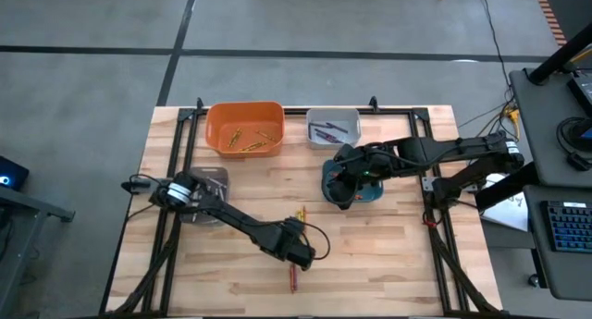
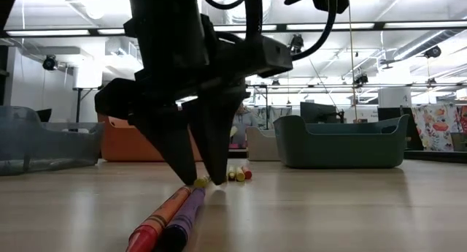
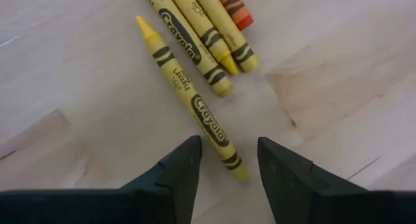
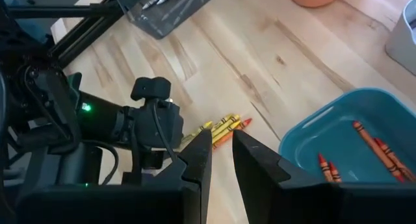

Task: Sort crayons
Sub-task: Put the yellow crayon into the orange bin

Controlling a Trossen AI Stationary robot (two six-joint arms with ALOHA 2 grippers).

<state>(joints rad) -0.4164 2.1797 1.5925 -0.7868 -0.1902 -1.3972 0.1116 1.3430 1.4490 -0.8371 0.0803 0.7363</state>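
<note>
Left hand (image 3: 227, 162) fingers apart, straddling yellow crayon (image 3: 188, 97) end on worktop (image 3: 338, 68). Risk: end grip pivots crayon, slips out. Right hand (image 4: 221, 152) over teal bin (image 4: 312, 130), nothing visibly held, gap narrow.

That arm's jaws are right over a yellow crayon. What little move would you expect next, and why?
Probably a short drop and then closing. In the left wrist view the left gripper has open jaws standing either side of one end of the lone yellow crayon, which lies flat on the table a little apart from the other crayons, so the jaws should close on it alone.
</note>
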